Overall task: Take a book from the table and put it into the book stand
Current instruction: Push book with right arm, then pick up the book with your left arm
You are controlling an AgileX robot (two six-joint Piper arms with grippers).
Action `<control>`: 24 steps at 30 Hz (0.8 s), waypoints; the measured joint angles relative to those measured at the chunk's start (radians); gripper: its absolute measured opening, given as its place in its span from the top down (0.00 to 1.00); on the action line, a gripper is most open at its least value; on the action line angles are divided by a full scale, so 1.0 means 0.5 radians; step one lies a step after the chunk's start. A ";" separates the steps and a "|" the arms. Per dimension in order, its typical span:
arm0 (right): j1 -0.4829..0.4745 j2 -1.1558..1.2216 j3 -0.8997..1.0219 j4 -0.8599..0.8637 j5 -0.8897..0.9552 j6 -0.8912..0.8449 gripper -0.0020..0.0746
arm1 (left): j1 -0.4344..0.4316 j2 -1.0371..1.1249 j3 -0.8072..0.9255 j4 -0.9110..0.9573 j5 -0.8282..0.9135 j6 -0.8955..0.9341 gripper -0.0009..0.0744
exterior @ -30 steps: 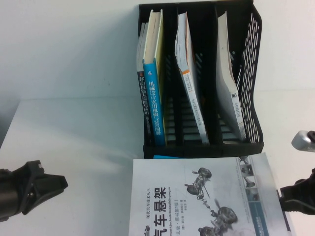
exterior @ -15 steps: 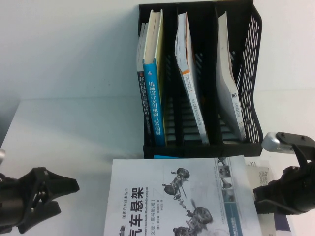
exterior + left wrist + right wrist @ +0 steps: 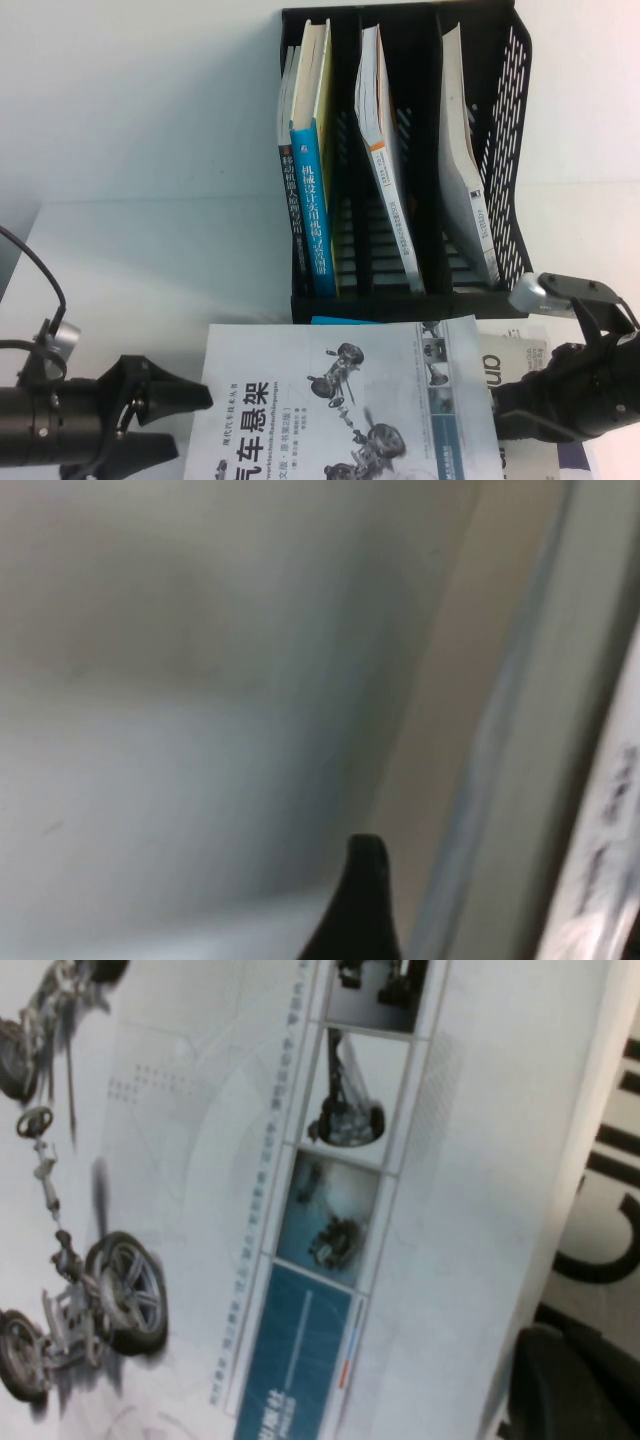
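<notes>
The book (image 3: 350, 400), white-covered with black Chinese title and grey car suspension pictures, lies flat on the white table (image 3: 150, 260) in front of the black book stand (image 3: 512, 100). My left gripper (image 3: 195, 422) is open just beside the book's left edge, and one black fingertip (image 3: 365, 900) shows in the left wrist view. My right gripper (image 3: 498, 416) is closed against the book's right edge. The right wrist view shows the cover (image 3: 330, 1210) and one finger (image 3: 565, 1385) at that edge.
The stand holds a blue-spined book (image 3: 315, 210) and a dark one in its left slot, and a white book each in the middle (image 3: 385, 170) and right slots. Another cover with big black letters (image 3: 510, 362) lies under the book's right side.
The book has slid left across the table with my right gripper at its right edge. My left gripper has moved right to the book's left edge. The lettered cover underneath has come into view.
</notes>
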 joint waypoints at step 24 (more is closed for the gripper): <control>0.020 0.041 -0.191 0.038 0.068 -0.036 0.98 | -0.090 0.704 -0.028 -0.640 0.508 0.580 0.43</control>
